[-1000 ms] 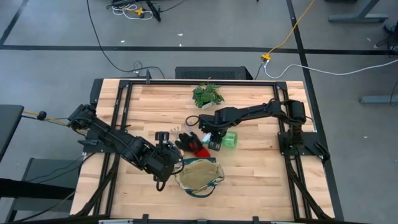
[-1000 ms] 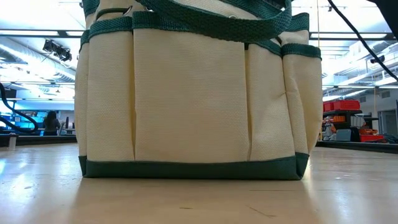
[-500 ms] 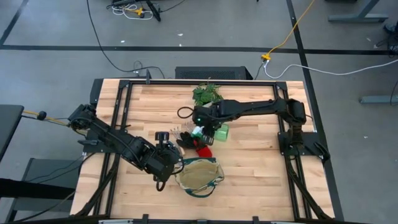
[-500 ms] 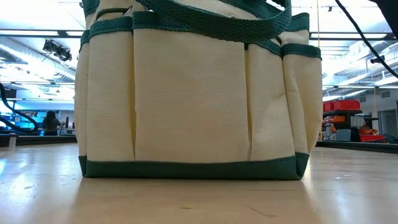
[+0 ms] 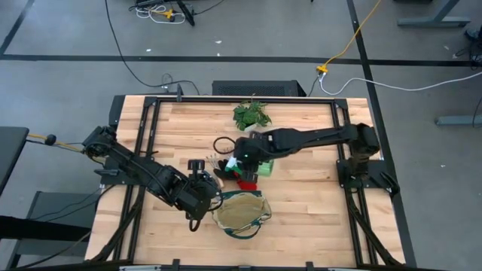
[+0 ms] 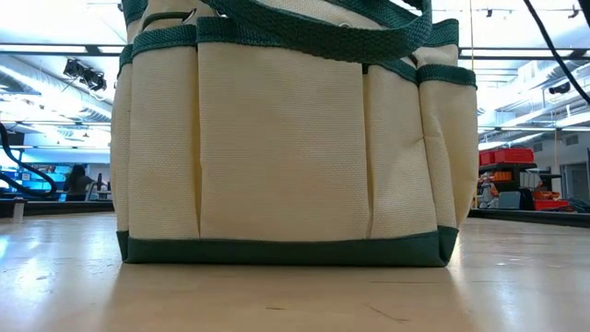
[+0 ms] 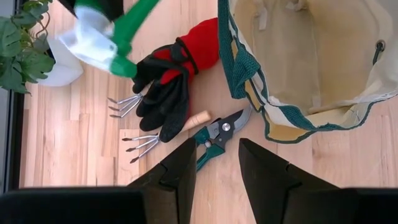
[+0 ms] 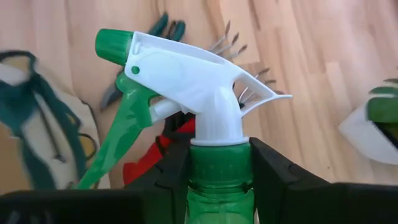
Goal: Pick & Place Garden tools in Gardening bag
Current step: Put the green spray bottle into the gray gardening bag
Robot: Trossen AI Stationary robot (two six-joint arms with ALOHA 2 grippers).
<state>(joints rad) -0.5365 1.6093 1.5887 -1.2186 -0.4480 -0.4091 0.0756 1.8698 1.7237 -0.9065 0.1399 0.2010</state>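
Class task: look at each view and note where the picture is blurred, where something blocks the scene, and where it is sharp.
Left wrist view: the spray bottle is smeared by motion, while the gloves and shears are crisp. Right wrist view: the bottle is sharp between the right gripper fingers, and the gardening bag is blurred. Low view: the bag fills the frame, hiding the tools.

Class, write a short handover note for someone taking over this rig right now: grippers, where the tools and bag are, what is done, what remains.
Right gripper: shut on the spray bottle, held above the gloves.
Left gripper: open, empty, beside the gardening bag, over the pruning shears.
On the table: gloves, shears, two hand rakes in a cluster beyond the bag; potted plant stays.
Done: bottle lifted; the bag looks empty.
Left: drop the bottle in, then bag the gloves, shears and rakes.
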